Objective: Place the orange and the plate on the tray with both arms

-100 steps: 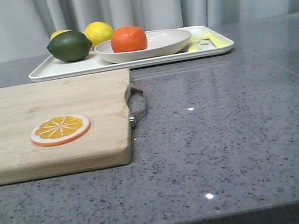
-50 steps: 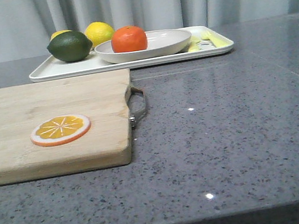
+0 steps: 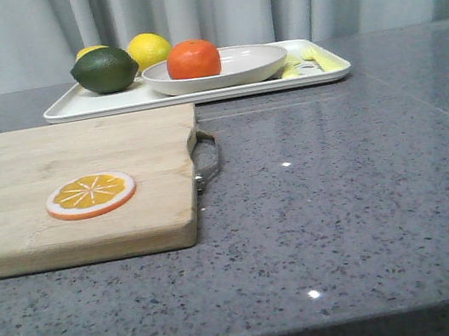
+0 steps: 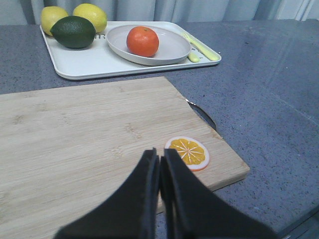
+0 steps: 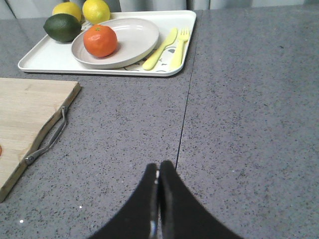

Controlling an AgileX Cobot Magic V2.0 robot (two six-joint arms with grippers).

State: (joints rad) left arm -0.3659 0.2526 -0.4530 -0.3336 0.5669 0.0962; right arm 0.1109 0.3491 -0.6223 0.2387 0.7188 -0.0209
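The orange [image 3: 193, 58] sits in the beige plate [image 3: 250, 62], and the plate rests on the white tray [image 3: 110, 102] at the far side of the table. They also show in the left wrist view, orange [image 4: 142, 41], plate [image 4: 172, 47], tray [image 4: 84, 64], and in the right wrist view, orange [image 5: 100, 41], plate [image 5: 134, 37], tray [image 5: 45, 59]. My left gripper [image 4: 160, 157] is shut and empty above the cutting board. My right gripper [image 5: 158, 167] is shut and empty above bare counter. Neither gripper shows in the front view.
A wooden cutting board [image 3: 51, 162] with a metal handle [image 3: 206, 161] lies at the left and carries a flat orange slice [image 3: 91, 195]. On the tray are a green lime [image 3: 105, 70], two yellow lemons [image 3: 149, 49] and yellow cutlery [image 3: 314, 58]. Curtains hang behind.
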